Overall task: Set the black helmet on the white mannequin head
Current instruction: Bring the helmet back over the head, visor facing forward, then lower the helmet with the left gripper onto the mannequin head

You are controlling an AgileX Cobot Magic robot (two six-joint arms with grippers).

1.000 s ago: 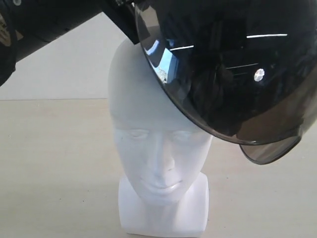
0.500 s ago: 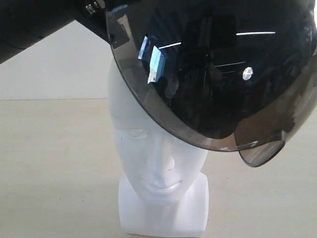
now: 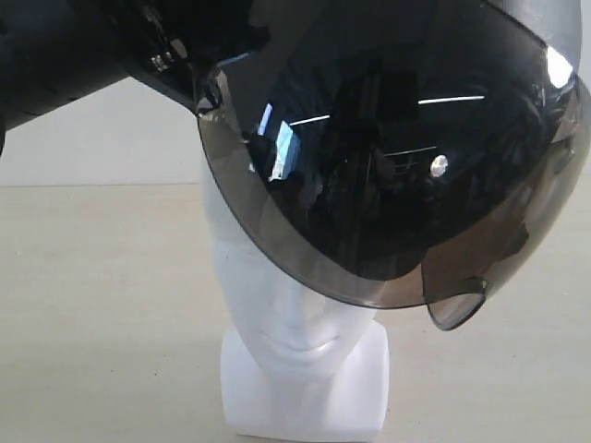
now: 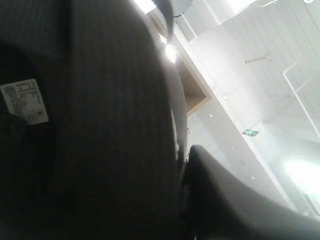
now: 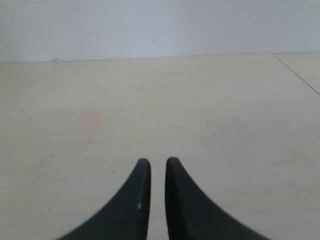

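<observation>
At the helmet's rim: seating step in hand, not yet finished.
Left fingers (image 4: 235, 200) lie against the padded lining (image 4: 110, 130) of the black helmet (image 3: 388, 166); whether they pinch it I cannot tell. Right fingers (image 5: 135, 200) hang almost pressed together over the table (image 5: 75, 110), holding nothing. The helmet sits tilted over the white mannequin head (image 3: 295, 323), its visor (image 3: 369, 268) hiding the eyes. It probably needs levelling and settling next.

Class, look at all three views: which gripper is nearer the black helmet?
Left. The left gripper is at the rim of the black helmet; the right gripper hangs over the table, no helmet in its view.
</observation>
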